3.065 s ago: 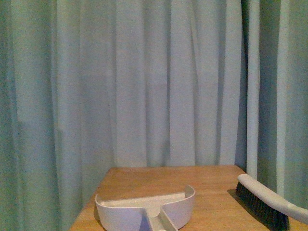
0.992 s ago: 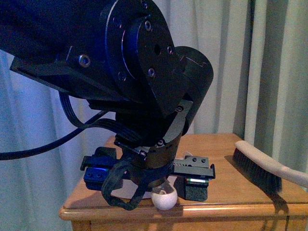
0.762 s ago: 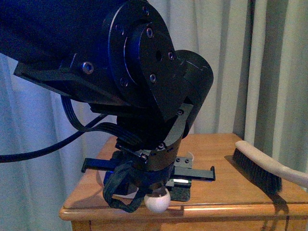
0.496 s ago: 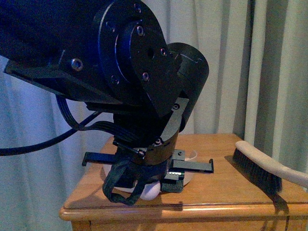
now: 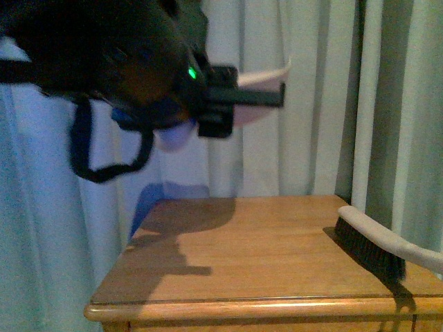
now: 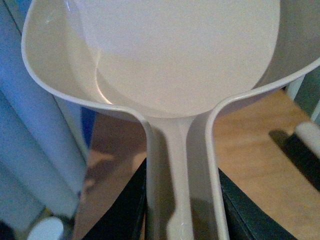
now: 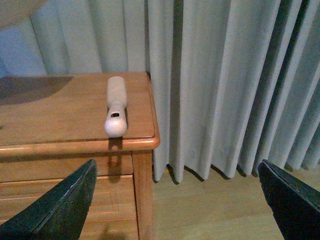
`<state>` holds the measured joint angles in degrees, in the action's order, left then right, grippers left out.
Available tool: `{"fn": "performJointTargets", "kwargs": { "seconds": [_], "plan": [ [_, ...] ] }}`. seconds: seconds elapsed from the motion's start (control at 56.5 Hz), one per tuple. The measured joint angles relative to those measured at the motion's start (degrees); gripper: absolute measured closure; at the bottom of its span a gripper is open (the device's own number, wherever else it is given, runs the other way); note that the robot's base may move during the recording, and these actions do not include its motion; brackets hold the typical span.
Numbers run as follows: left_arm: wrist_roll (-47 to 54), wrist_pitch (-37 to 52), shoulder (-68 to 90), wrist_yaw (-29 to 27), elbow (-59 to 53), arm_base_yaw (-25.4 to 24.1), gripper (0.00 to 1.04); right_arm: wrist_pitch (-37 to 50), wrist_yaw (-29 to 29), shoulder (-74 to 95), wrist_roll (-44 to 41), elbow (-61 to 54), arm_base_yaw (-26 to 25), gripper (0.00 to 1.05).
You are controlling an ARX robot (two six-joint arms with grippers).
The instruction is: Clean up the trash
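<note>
My left gripper is raised high above the wooden table, shut on the handle of the pale pinkish-grey dustpan. In the left wrist view the dustpan fills the frame, its pan looks empty, and its handle runs between my black fingers. My right gripper is open and empty, hovering over the wooden floor beside the table's corner. No crumpled white tissue shows in any view.
A hand brush with dark bristles lies at the table's right edge. Its white handle ends near the table's front corner. Pale curtains hang behind the table and beside it. A drawer front sits under the tabletop.
My left arm has lifted the dustpan from the tabletop to well above it. Only the arm's shadow falls on the table where the dustpan was. The brush has not moved.
</note>
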<state>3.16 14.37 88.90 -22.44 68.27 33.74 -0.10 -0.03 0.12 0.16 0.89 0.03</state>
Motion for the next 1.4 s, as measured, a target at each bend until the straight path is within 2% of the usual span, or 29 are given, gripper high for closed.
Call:
{"fn": "performJointTargets", "kwargs": {
  "seconds": [0.142,0.301,0.461,0.531,0.602,0.709,0.85,0.974,1.116,1.205,1.24,1.293,1.399],
  "plan": [
    [7.48,9.09,-10.62,5.16,-8.57,-3.43,0.77,0.00,0.00,0.00,0.00,0.00,0.00,0.07],
    [12.33,12.96,-21.18,10.36,-17.00,-8.15,0.77,0.00,0.00,0.00,0.00,0.00,0.00,0.07],
    [16.13,13.07,-32.44,19.15,-24.94,-13.40,0.77,0.00,0.00,0.00,-0.02,0.00,0.00,0.07],
    [16.90,12.35,-38.97,26.01,-28.68,-18.80,0.77,0.00,0.00,0.00,0.00,0.00,0.00,0.07],
    [15.34,11.37,-44.70,31.67,-31.82,-26.27,0.77,0.00,0.00,0.00,-0.02,0.00,0.00,0.07],
    [13.86,9.97,-49.64,35.69,-35.21,-31.17,0.77,0.00,-0.02,0.00,0.00,0.00,0.00,0.07],
    [13.00,7.15,-55.32,36.57,-39.28,-32.04,0.77,0.00,0.00,0.00,-0.02,0.00,0.00,0.07],
    [12.35,4.20,-60.15,34.40,-42.10,-31.17,0.77,0.00,0.00,0.00,0.00,0.00,0.00,0.07],
    [11.91,3.98,-61.46,34.38,-42.60,-30.93,0.77,-0.02,0.42,0.04,-0.13,0.00,0.07,0.07],
    [11.89,3.96,-61.46,34.38,-42.62,-30.86,0.77,-2.25,17.70,3.13,-2.16,0.66,6.27,0.07],
    [11.80,3.98,-61.48,34.25,-42.62,-30.86,0.77,-2.78,22.93,6.19,-2.19,1.16,8.35,0.07],
    [11.78,3.98,-61.48,34.38,-42.64,-30.80,0.77,-1.07,23.85,11.98,-1.70,3.23,8.98,0.07],
    [11.74,3.98,-61.48,34.29,-42.64,-30.80,0.77,2.71,17.51,29.40,0.39,14.62,9.01,0.07]
  ]
}}
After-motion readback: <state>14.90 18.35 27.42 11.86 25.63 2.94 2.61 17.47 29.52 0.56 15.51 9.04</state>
